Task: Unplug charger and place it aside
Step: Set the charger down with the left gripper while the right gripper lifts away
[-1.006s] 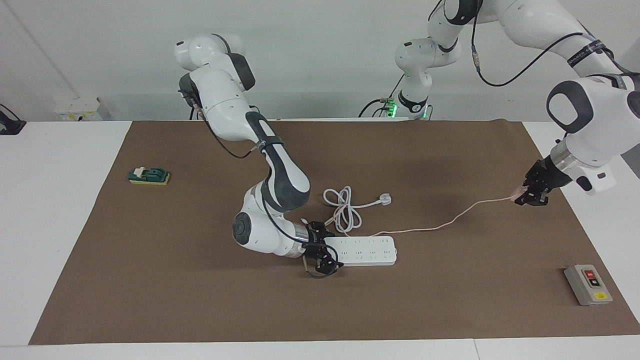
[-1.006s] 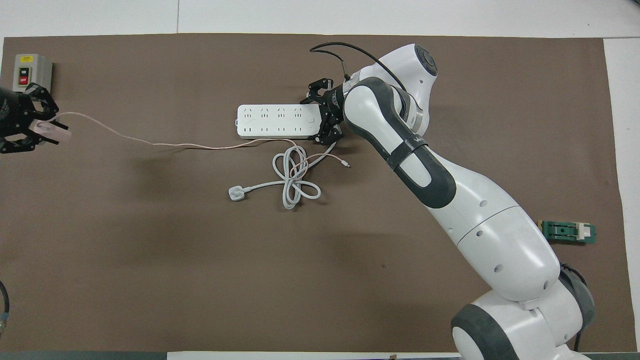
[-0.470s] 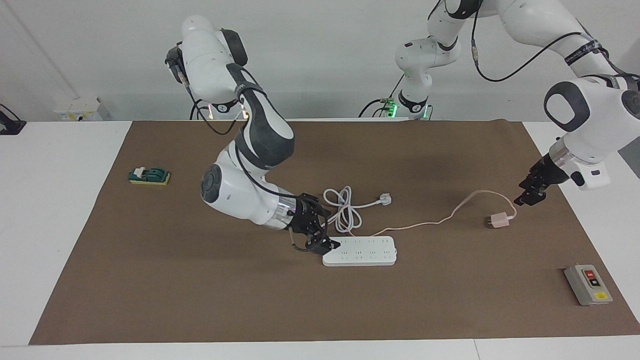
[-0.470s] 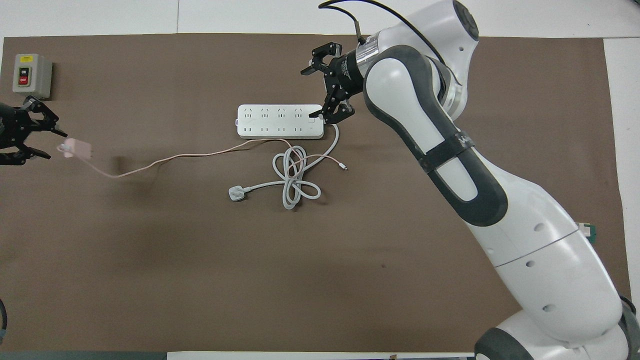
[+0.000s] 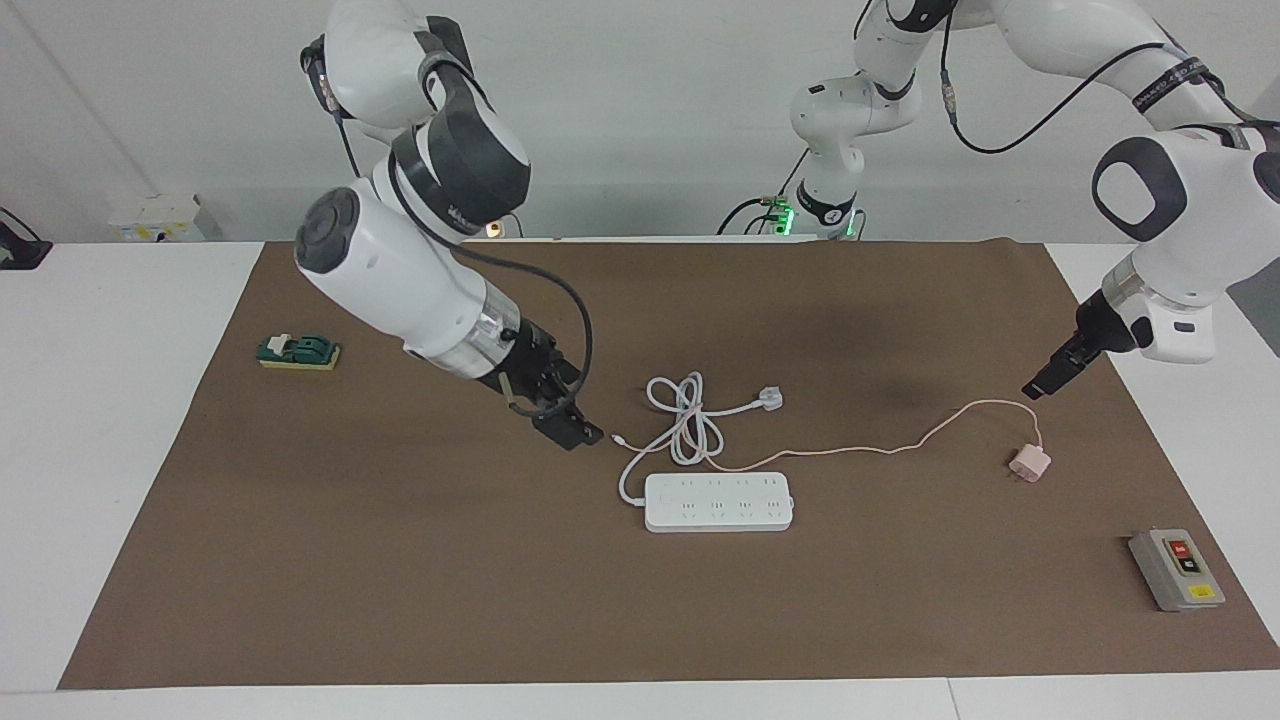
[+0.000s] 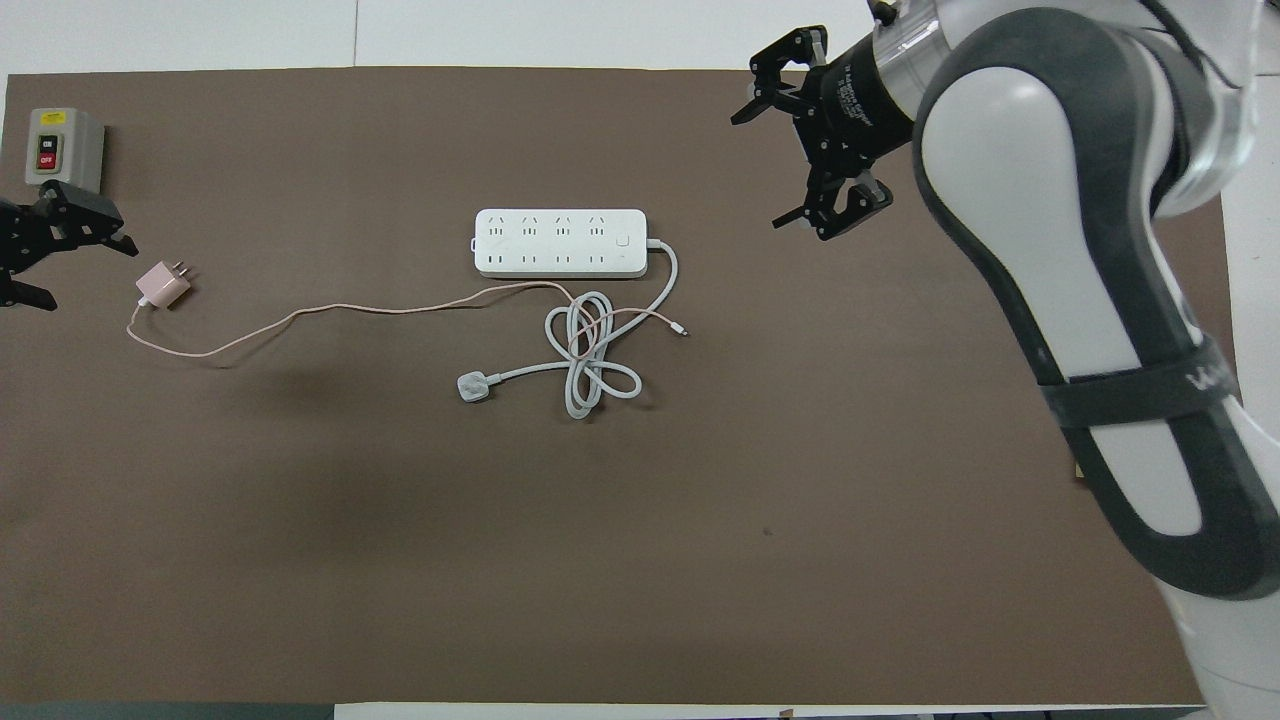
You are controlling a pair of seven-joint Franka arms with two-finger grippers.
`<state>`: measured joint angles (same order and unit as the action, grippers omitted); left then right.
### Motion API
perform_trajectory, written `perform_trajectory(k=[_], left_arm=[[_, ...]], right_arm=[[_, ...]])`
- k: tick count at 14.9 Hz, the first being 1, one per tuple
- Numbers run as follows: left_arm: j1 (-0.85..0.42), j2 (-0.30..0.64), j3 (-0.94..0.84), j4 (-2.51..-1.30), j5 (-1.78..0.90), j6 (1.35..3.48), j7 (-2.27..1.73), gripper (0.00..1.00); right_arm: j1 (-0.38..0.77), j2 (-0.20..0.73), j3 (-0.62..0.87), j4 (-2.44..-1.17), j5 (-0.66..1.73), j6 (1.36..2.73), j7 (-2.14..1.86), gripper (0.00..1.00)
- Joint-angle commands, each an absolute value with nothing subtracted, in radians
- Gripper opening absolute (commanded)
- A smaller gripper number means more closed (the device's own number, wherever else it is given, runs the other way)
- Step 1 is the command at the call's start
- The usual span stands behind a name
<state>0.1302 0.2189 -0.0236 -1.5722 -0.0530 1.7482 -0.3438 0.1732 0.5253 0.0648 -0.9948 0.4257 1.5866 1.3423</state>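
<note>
Both grippers empty: left gripper (image 6: 60,245) jaws wide, right gripper (image 6: 815,160) jaws spread. Charger (image 5: 1030,465) lies mid-right of frame; risk: retreating arm snags pink cable (image 5: 860,450).

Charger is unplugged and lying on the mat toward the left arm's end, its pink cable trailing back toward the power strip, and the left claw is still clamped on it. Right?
Not quite. The left claw is open and off the charger, which lies alone on the mat; the facing view shows it. The cable does trail back toward the power strip.
</note>
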Motion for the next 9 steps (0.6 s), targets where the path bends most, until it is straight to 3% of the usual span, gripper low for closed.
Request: perform_trajectory(k=[1,6,9], left_arm=[[0.091,0.149,-0.026,-1.574,-0.043,1.68,-0.272,1.0],[0.017,0.039,-0.028,-1.585,-0.026,1.507,-0.229,1.0],[-0.003,0.044,-0.025,-1.577,-0.018,1.499,-0.127,1.0]], right_arm=[[0.124,0.45,0.067,-1.042,0.352,1.51,1.16,1.0],[0.104,0.37,0.066,-1.051,0.18,1.39,0.745,1.0],[0.094,0.315,0.066,-1.098,0.102,1.384,0.533,1.0]])
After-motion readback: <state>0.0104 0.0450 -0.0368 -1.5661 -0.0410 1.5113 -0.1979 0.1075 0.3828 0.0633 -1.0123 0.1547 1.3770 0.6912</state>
